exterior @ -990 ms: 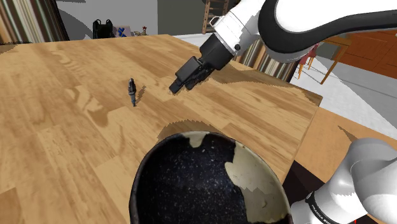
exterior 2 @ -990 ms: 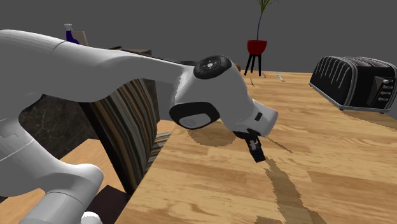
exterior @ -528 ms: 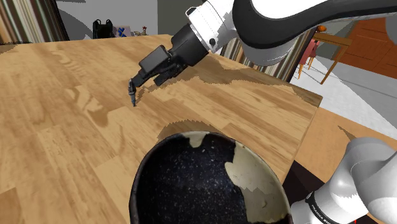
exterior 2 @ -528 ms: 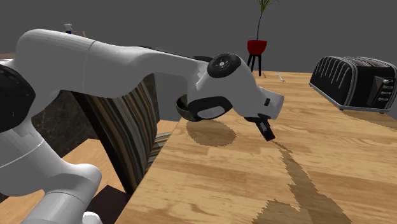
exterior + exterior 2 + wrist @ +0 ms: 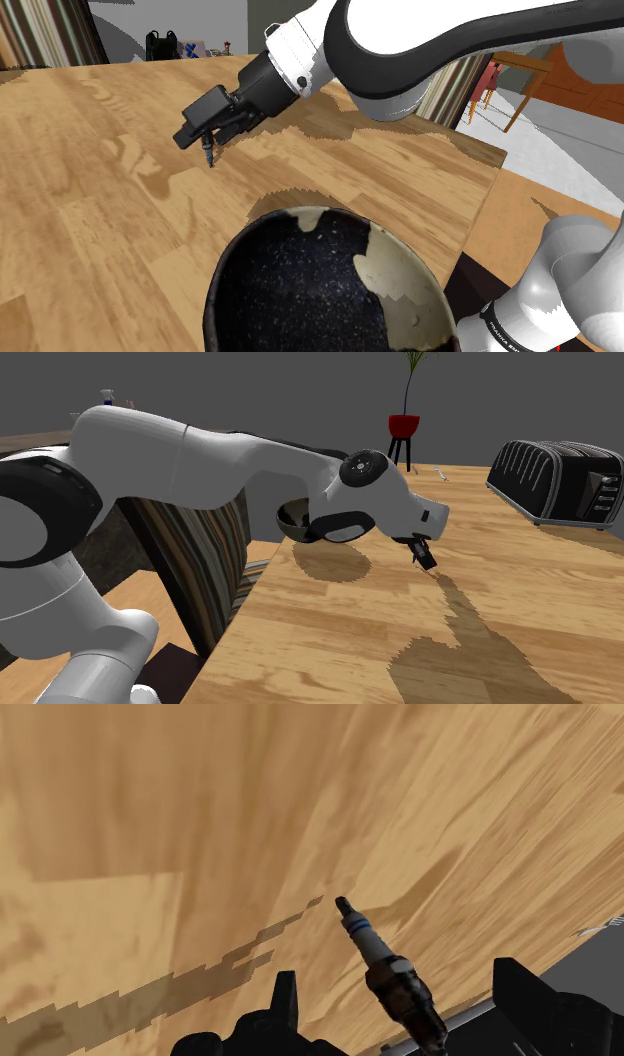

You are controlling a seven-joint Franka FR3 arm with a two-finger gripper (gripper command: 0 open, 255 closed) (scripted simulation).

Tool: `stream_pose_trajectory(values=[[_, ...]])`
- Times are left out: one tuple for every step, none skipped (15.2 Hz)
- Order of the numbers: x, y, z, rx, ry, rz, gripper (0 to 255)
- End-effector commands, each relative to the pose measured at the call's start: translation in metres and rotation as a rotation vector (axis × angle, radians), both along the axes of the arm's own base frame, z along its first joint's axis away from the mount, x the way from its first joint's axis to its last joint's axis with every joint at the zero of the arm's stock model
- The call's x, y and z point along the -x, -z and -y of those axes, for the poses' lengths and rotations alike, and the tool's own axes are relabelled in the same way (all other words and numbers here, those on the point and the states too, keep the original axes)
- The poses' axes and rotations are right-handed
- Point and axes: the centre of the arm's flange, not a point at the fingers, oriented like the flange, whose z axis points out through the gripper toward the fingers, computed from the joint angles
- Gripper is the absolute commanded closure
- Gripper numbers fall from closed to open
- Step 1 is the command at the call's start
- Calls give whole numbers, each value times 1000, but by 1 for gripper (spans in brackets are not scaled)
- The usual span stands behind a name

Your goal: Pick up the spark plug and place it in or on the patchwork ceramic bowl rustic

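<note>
The spark plug (image 5: 208, 152) stands on the wooden table (image 5: 90, 220), dark with a pale middle band. My gripper (image 5: 195, 136) hangs just above it, tilted down toward the shoulder view's left. In the wrist view the gripper (image 5: 400, 984) is open and the spark plug (image 5: 385, 962) lies between the two fingers, touched by neither. The bowl (image 5: 300, 290), dark and speckled inside with cream patches, sits at the table's near edge. From the second exterior view the bowl (image 5: 295, 517) peeks out behind the arm, and the gripper (image 5: 425, 553) points down at the table.
A black toaster (image 5: 555, 482) stands at the far right of the second exterior view. A striped piece of furniture (image 5: 200, 552) sits beside the table's edge. A red pot with a plant (image 5: 403, 424) stands beyond the table. The table's edge (image 5: 478, 235) drops off near the stand.
The arm swung toward the shoulder view's left across the table; the gripper went from well to the right of the spark plug to directly over it, fingers on either side.
</note>
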Motion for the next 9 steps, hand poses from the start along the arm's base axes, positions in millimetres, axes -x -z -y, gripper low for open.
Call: stream_pose_trajectory(values=[[-2, 5, -5, 0, 0, 0, 0], [-2, 5, -5, 0, 0, 0, 0], [-2, 5, -5, 0, 0, 0, 0], [-2, 5, -5, 0, 0, 0, 0], [-2, 5, -5, 0, 0, 0, 0], [-2, 5, -5, 0, 0, 0, 0], [-2, 5, -5, 0, 0, 0, 0], [-2, 5, -5, 0, 0, 0, 0], [-2, 5, -5, 0, 0, 0, 255]])
